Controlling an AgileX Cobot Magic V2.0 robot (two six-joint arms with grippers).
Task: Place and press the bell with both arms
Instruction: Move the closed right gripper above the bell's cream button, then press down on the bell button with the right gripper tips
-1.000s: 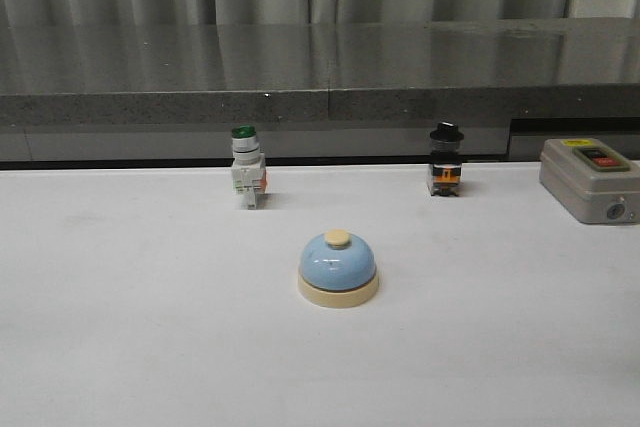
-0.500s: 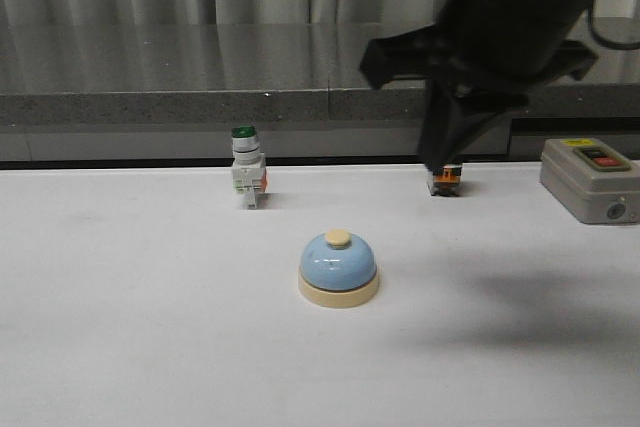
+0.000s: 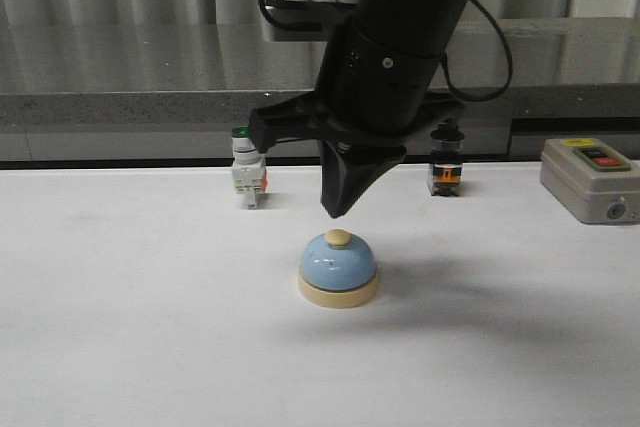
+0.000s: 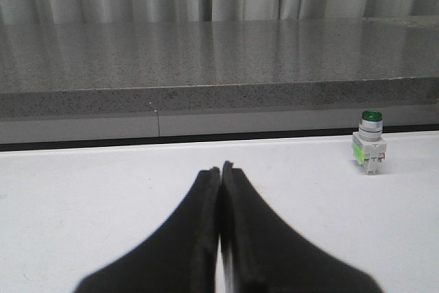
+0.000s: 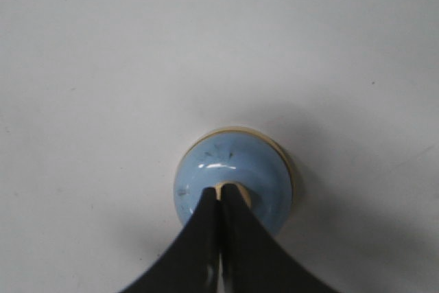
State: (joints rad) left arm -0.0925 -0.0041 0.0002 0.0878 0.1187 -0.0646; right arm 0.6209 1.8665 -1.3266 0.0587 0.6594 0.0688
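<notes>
Left gripper (image 4: 219,190): fingers pressed together, nothing held; a green-capped switch (image 4: 369,150) is seen at its 2 o'clock.

Bell (image 3: 338,268): set upright at table (image 3: 120,347) centre, axis vertical, button (image 3: 338,237) pointing to 12 o'clock. Judged light, rigid, with a smooth, slippery dome; best taken at the cream base rim, pressed at the button.

Right gripper (image 3: 336,209): fingers closed to a point, empty, poised just above the button.
</notes>
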